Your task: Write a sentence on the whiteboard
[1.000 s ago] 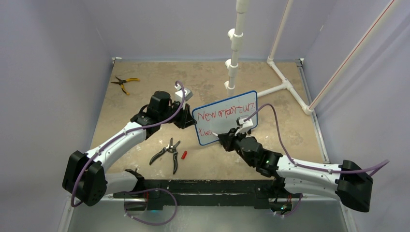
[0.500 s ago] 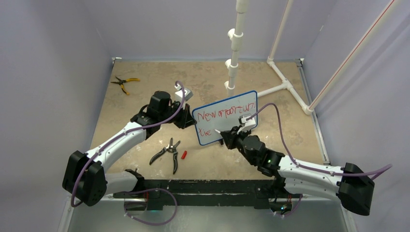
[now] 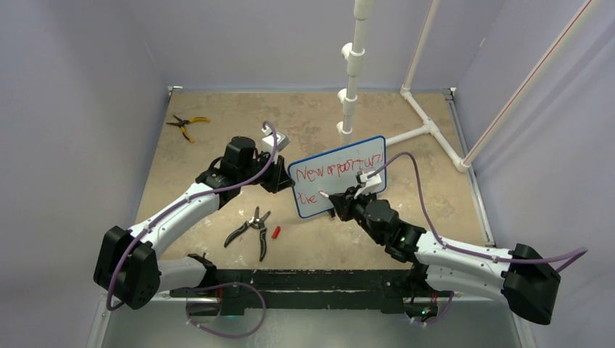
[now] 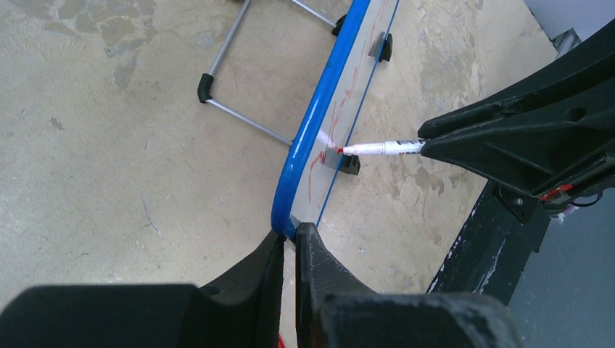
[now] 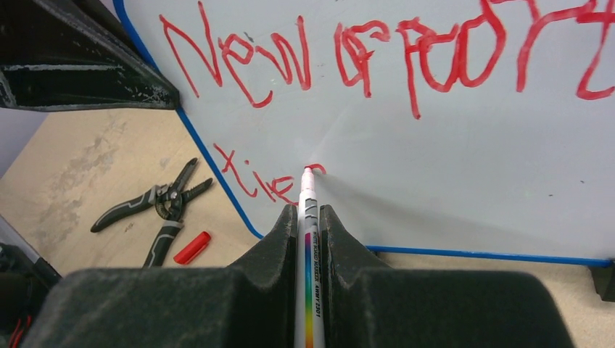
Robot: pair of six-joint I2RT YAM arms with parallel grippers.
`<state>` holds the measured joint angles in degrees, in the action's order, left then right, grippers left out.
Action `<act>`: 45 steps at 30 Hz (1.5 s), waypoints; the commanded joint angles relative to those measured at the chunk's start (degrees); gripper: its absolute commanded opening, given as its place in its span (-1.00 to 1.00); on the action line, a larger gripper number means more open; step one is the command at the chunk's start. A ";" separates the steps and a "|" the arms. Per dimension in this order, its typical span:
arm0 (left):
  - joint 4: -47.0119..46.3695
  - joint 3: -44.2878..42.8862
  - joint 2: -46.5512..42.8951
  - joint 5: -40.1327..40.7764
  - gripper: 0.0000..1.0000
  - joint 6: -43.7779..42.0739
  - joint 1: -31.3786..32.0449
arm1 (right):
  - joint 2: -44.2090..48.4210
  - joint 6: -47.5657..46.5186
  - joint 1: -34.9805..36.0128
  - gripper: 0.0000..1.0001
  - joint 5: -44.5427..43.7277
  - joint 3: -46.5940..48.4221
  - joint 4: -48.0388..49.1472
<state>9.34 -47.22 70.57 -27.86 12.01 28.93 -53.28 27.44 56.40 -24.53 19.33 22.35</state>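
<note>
The whiteboard (image 3: 337,176) stands tilted on the table, blue-framed, with a bare patch showing in the right wrist view (image 5: 450,167). The sentence (image 3: 339,169) runs across it in red. In the right wrist view its top row (image 5: 362,58) reads like "New oppor…", and a short lower row (image 5: 250,181) begins "tie". My right gripper (image 5: 308,212) is shut on a white marker (image 5: 307,239), whose red tip touches the board at the end of the lower row. My left gripper (image 4: 289,235) is shut on the whiteboard's blue left edge (image 4: 304,152), steadying it. The marker (image 4: 377,148) also shows there.
Black-handled wire strippers (image 3: 250,228) and the marker's red cap (image 3: 275,232) lie in front of the board. Yellow-handled pliers (image 3: 185,125) lie at the far left. A white pipe stand (image 3: 352,80) rises behind the board, and pale lavender walls close the table in.
My right gripper has carried the marker tip slightly up and right along the lower row. The left arm and the board have stayed put.
</note>
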 commanded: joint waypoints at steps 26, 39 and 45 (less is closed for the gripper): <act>-1.79 -0.15 -0.60 -0.02 -1.00 0.03 -0.10 | 0.06 4.39 -0.50 -1.00 -3.78 0.61 -5.93; -1.77 -0.15 -0.60 0.05 -1.00 0.03 -0.10 | 0.77 1.53 -0.50 -1.00 2.50 -0.15 1.08; -1.79 -0.10 -0.59 0.07 -1.00 0.04 -0.10 | 6.56 4.46 -0.50 -1.00 -1.99 0.06 -5.80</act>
<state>9.34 -47.22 70.57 -27.88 12.03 28.93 -50.39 30.48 56.18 -23.03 19.20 18.92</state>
